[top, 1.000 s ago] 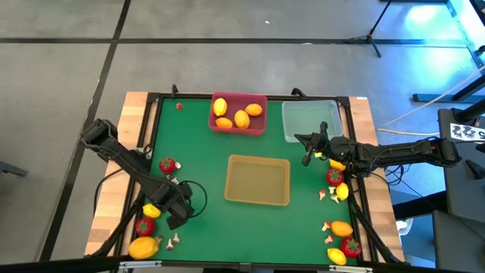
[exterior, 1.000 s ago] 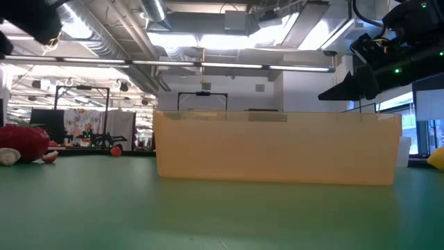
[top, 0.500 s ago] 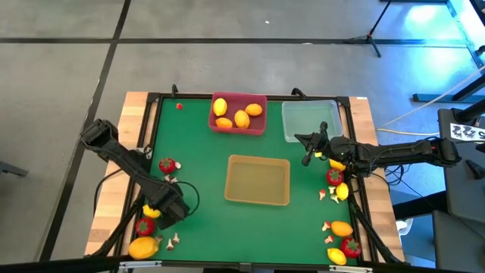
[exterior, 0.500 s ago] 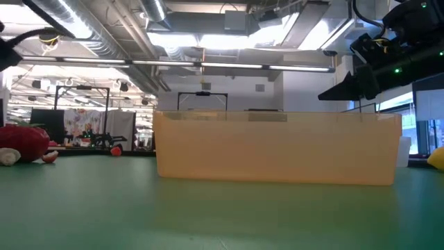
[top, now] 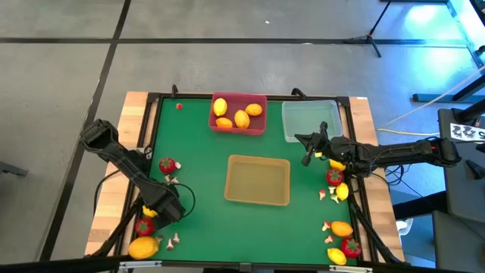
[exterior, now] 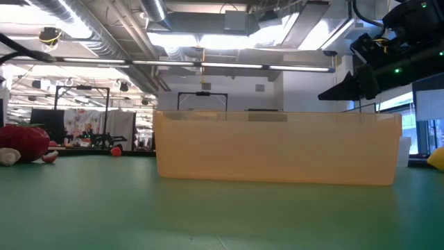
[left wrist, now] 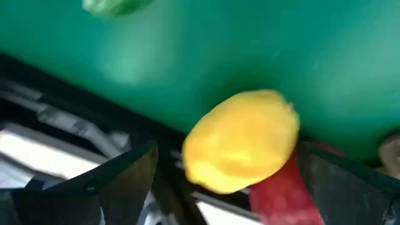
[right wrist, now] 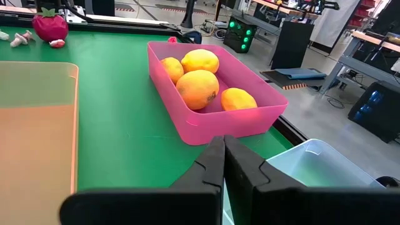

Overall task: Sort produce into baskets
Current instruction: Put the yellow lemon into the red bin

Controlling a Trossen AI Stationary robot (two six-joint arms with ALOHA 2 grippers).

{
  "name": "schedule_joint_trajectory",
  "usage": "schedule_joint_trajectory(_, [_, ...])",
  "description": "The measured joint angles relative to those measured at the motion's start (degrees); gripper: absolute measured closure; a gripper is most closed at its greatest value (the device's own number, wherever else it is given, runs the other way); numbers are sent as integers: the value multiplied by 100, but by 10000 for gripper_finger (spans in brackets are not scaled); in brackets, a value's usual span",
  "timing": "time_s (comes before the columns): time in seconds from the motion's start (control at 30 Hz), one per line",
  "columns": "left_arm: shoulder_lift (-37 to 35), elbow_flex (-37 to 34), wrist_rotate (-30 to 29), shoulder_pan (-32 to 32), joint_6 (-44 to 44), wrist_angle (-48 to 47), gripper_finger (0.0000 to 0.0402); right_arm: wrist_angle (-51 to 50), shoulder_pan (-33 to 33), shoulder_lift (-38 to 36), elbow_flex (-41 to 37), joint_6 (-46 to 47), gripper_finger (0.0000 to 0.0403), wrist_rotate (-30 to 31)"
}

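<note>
My left gripper [top: 157, 209] is open near the table's left edge, low over a yellow lemon [left wrist: 242, 139] that lies on the green mat. Its fingers stand on either side of the lemon without holding it. A red fruit [left wrist: 282, 190] lies against the lemon. My right gripper [top: 307, 149] is shut and empty, in the air by the near left corner of the clear basket [top: 311, 121]. The pink basket [top: 238, 114] holds several lemons [right wrist: 197, 87]. The tan basket [top: 258, 180] stands mid-table.
At the left lie red fruits [top: 167, 164] [top: 144, 225], a lemon [top: 143, 247] and mushroom bits [top: 173, 240]. At the right edge lie more lemons [top: 342, 228], red fruits [top: 334, 177] and mushroom bits [top: 323, 195]. Black frame rails border the mat.
My left gripper has gone toward the table's left edge and now stands over the yellow lemon. My right arm has kept still.
</note>
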Motion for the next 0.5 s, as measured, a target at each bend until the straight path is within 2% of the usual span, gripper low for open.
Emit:
schedule_joint_trajectory(0.13, [0, -179, 57, 0, 3, 312, 66, -1, -1, 0, 0, 1, 393, 0])
schedule_joint_trajectory(0.37, [0, -252, 162, 0, -4, 329, 150, 1, 1, 0, 0, 1, 393, 0])
schedule_joint_trajectory(0.5, [0, -252, 160, 4, -8, 344, 178, -1, 1, 0, 0, 1, 393, 0])
